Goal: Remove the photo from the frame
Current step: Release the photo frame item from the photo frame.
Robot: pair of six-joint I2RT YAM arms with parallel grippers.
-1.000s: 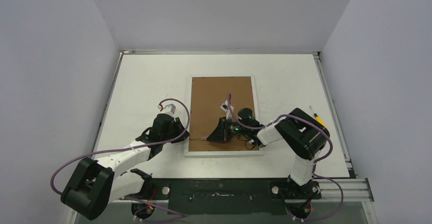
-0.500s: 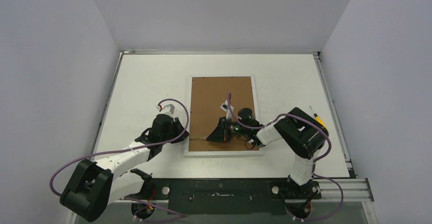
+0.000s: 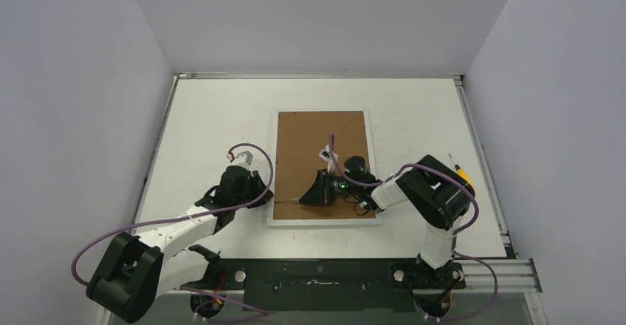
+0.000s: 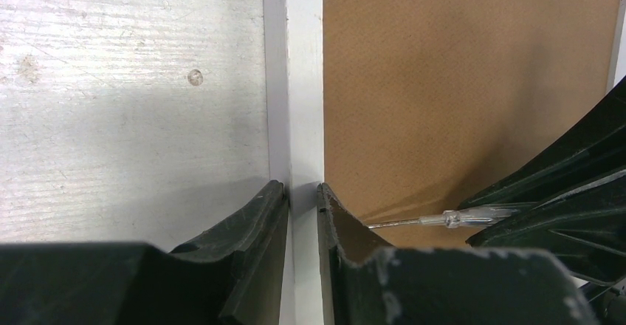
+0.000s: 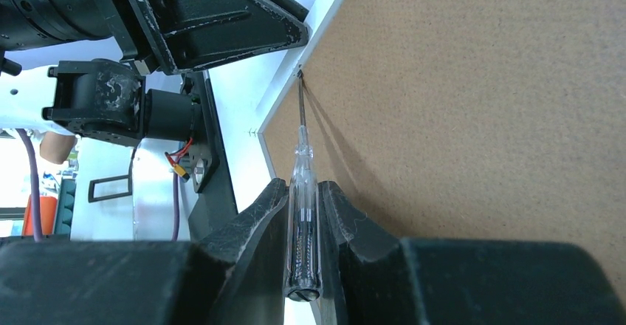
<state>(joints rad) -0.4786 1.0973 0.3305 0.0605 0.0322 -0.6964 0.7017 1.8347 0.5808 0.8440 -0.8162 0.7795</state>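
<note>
Frame (image 3: 325,222) lies back-up on the surface (image 3: 207,118), with the brown backing board (image 4: 458,81) in place. The photo is not visible, presumably under the board.

Left gripper (image 4: 303,196): jaws clamped on the frame's white left border.

Right gripper (image 5: 304,192): jaws clenched on a clear-handled screwdriver (image 5: 301,159), tip at the board's edge.

Expect the print to be light, thin and easily creased. Take it by an edge once the board is off.

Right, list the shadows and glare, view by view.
Left wrist: a soft shadow covers the scuffed white table beside the left pincer. Right wrist: the clear-handled thin screwdriver shadows the brown fibreboard back of the white-bordered picture frame; background upper left blown out. Top external: evenly lit.
</note>
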